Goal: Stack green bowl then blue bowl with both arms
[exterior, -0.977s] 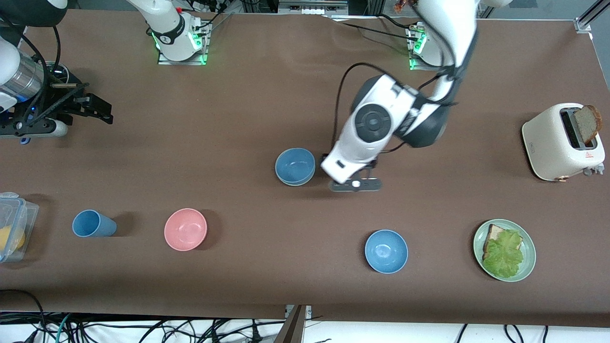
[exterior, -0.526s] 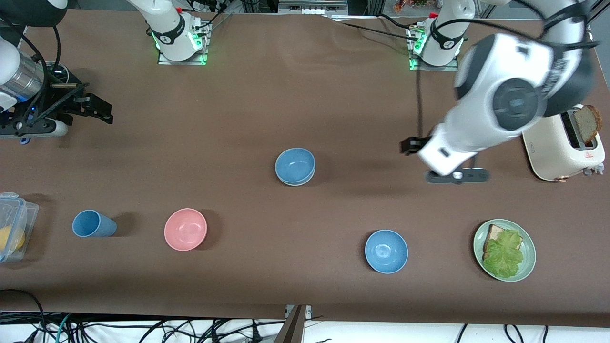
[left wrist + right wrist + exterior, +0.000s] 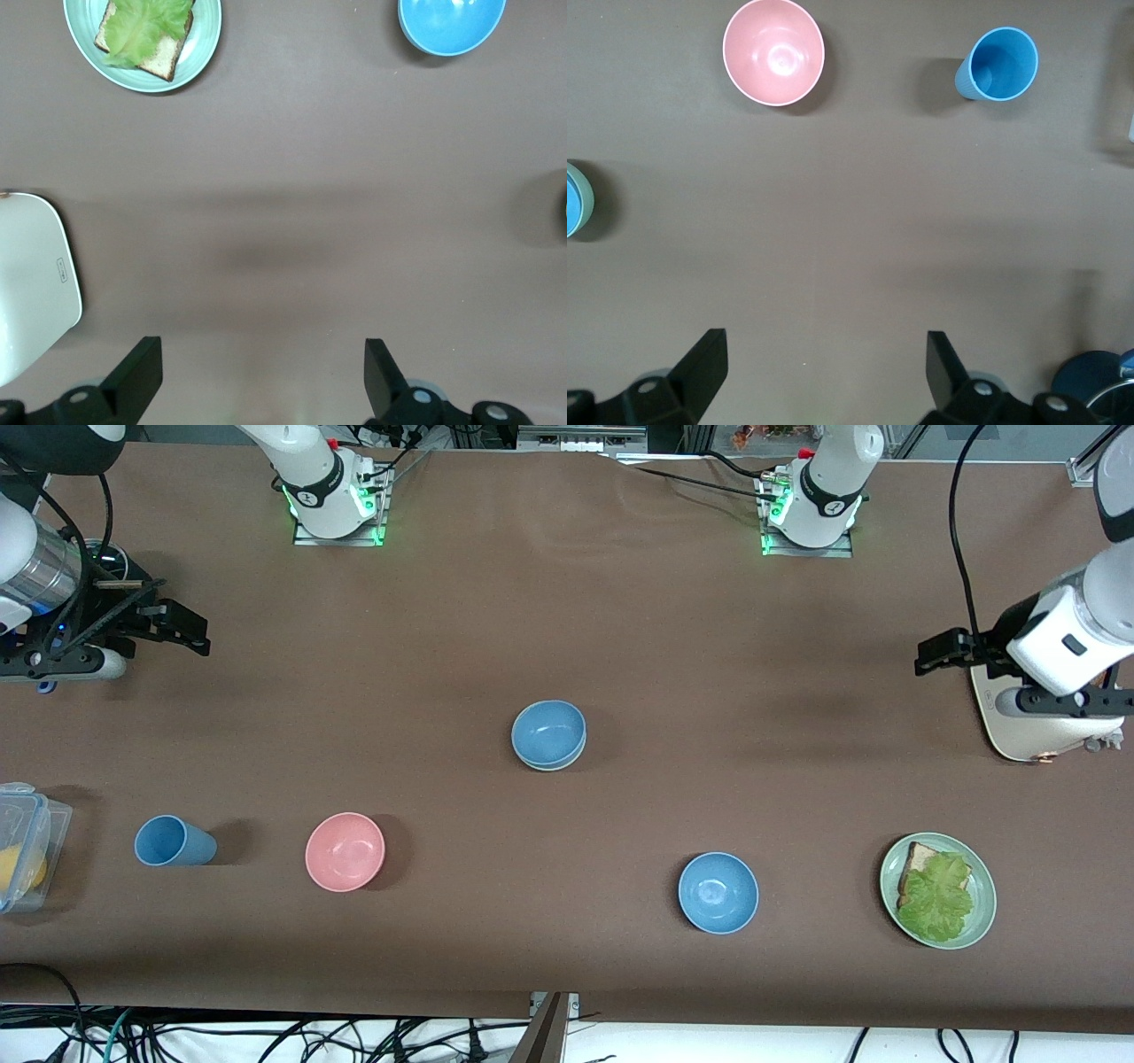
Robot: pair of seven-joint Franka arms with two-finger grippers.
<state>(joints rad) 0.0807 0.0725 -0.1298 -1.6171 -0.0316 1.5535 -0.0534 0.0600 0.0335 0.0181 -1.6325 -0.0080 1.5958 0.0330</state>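
Now that the left arm has swung away from the table's middle, I see the blue bowl (image 3: 549,732) sitting nested in the green bowl (image 3: 551,763), whose pale rim peeks out at six o'clock under it; the right wrist view catches the same pair at its edge, green rim (image 3: 588,202) wrapping blue. I judge the stack done. A second ago the left gripper (image 3: 939,653) hung just beside this stack at three o'clock; half a second ago it was halfway out; now it hangs wide and empty over the toaster (image 3: 1036,737) at the left arm's end, its fingers (image 3: 137,372) well spread with nothing between. The right gripper (image 3: 182,631) waits at the right arm's end, also wide and empty. Outward from the stack: the spare blue bowl (image 3: 718,892) at five o'clock, the pink bowl (image 3: 345,851) at eight, the blue cup (image 3: 173,841) past it, the green plate (image 3: 982,868) with bread and lettuce at four. None of these has moved.
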